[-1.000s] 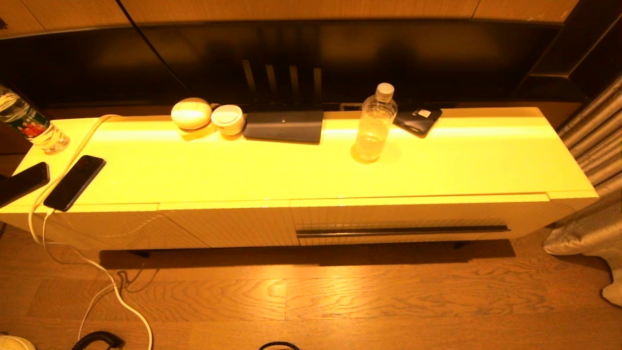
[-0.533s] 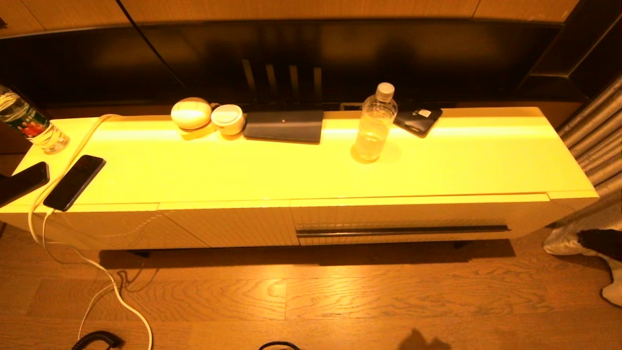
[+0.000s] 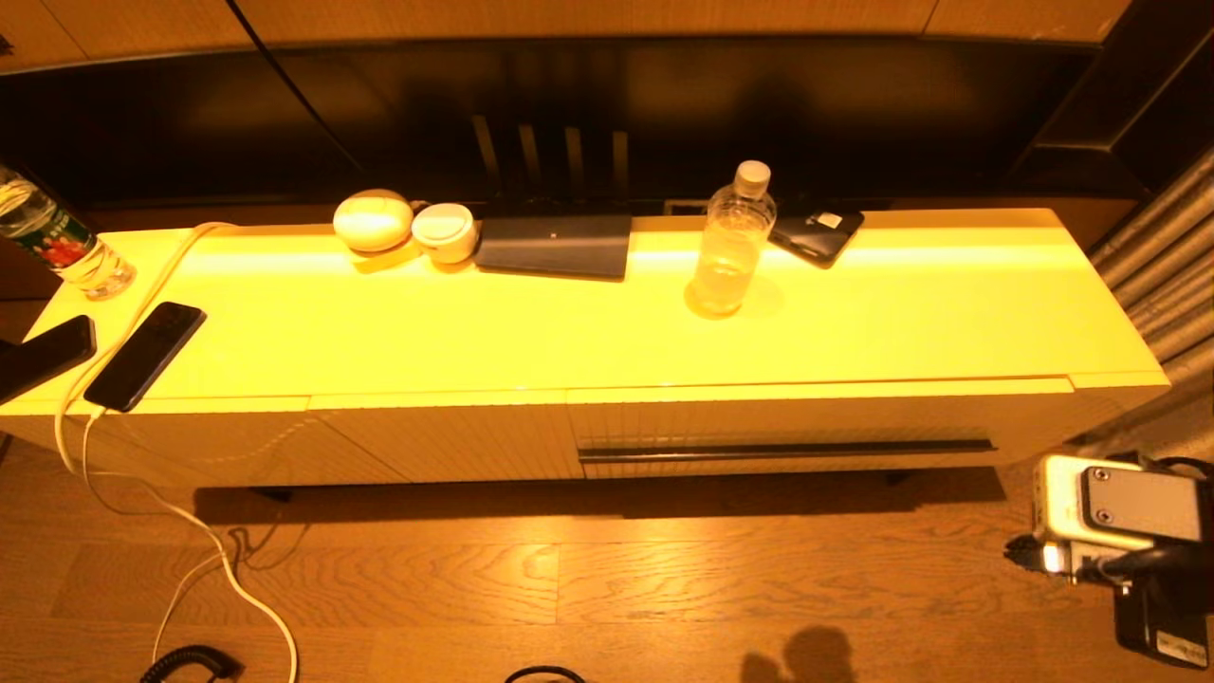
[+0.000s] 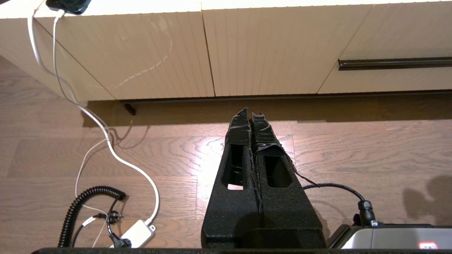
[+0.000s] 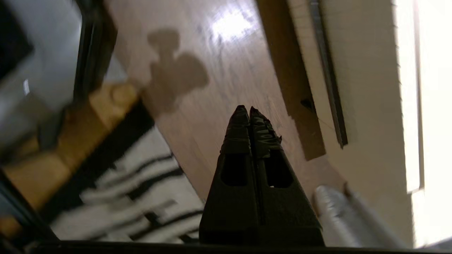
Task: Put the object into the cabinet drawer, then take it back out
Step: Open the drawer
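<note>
The right gripper (image 5: pixel 246 110) has its two fingers (image 5: pixel 237 130) pressed tight together, and they hold nothing. They touch nothing either; only the wooden floor (image 5: pixel 226 70) lies beyond the tips. In the head view this arm (image 3: pixel 1110 517) shows low at the right edge, over the floor and just past the right end of the cabinet. The fingertips themselves are visible there.

The left gripper (image 4: pixel 250 112) is closed and empty too. It hangs parked over the floor in front of the cabinet, pointing at the plain ribbed panels (image 4: pixel 268 49).

Now look past the fingers. The cabinet drawer (image 3: pixel 787 427) is fully closed. Its long dark handle strip (image 3: pixel 787 450) runs along the front, to the left of the right arm. The object (image 3: pixel 730 242), a small clear bottle with a white cap, stands upright on the counter (image 3: pixel 948 313), towards the back, above the drawer. A dark phone (image 3: pixel 816 234) lies just beside it.

So the job looks like it is at the very start. I think the step in hand is bringing the right arm over to the drawer. Next, the fingers likely need to spread and hook the handle strip, then pull straight out. The bottle cannot go in until the drawer is open.
</note>
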You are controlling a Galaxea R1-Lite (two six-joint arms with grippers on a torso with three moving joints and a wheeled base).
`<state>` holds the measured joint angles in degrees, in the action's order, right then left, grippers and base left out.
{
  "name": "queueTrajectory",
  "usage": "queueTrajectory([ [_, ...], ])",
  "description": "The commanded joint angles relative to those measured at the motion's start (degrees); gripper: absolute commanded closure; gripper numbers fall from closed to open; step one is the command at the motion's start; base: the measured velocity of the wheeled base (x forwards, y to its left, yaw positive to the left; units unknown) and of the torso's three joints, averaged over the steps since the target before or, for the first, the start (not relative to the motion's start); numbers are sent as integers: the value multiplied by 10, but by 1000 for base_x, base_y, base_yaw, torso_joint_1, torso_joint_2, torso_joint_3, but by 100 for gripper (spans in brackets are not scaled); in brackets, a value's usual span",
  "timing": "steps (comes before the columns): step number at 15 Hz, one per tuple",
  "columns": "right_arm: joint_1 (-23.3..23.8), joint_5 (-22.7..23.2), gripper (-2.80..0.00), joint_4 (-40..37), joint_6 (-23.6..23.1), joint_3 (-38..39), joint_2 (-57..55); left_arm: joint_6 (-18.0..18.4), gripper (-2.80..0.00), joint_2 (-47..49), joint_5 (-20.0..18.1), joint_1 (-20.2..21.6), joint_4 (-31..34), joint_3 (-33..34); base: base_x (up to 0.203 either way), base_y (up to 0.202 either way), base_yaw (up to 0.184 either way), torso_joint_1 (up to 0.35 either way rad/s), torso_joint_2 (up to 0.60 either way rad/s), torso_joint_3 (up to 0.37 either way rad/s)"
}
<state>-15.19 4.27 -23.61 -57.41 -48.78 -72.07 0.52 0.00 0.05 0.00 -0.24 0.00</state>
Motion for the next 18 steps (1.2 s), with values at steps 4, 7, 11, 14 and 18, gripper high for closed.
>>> queueTrajectory([
  [4,0,0,0,-50,-133,-2,-61,0,0,0,0,0,0,1,0,0,0,0,0,0],
  [7,-3,-2,0,12,-161,39,-110,0,0,0,0,0,0,1,0,0,0,0,0,0],
  [11,-5,-5,0,99,-161,52,-191,0,0,0,0,0,0,1,0,0,0,0,0,0],
  [14,-7,-6,0,177,-163,61,-248,0,0,0,0,0,0,1,0,0,0,0,0,0],
  [18,-7,-8,0,263,-168,58,-318,0,0,0,0,0,0,1,0,0,0,0,0,0],
])
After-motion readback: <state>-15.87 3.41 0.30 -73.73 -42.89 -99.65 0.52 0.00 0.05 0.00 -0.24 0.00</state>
